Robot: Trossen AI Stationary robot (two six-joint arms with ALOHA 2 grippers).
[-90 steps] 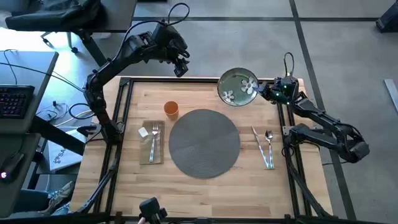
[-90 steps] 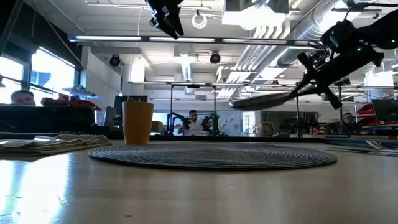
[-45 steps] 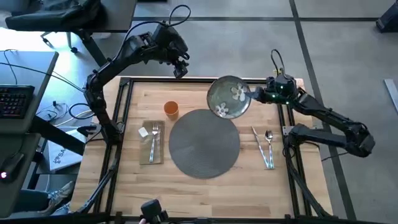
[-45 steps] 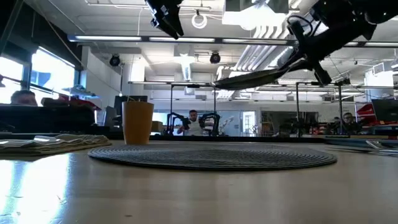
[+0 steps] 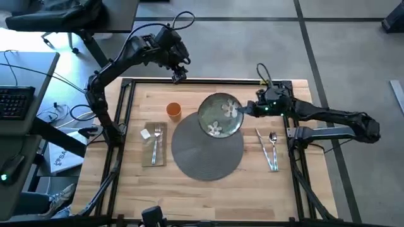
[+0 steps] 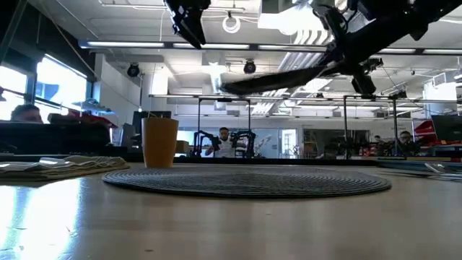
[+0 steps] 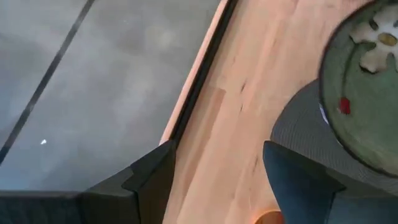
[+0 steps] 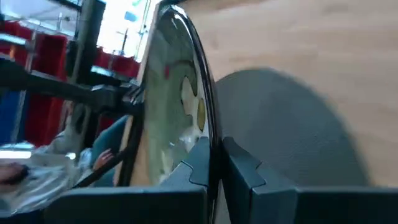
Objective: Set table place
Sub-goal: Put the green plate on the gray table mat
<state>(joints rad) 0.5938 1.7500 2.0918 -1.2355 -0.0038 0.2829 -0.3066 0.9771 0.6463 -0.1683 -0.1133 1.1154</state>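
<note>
Above the far edge of the placemat (image 5: 207, 145) your right gripper (image 5: 245, 111) pinches the green plate (image 5: 220, 115) by its right rim; over the last second it has swung the plate in from the table's (image 5: 189, 195) far right corner, tilted and well clear of the mat; you need only centre, level and lower it; your left gripper (image 5: 177, 74) waits beyond the far edge, fingers apart and empty.

The worktop (image 5: 189, 94) is light butcher-block wood with a smooth finish, edged by a black metal frame. On it, the round placemat (image 5: 207, 148) is matt, coarse-woven grey. The green plate (image 5: 220, 115) above it is glossy.
</note>
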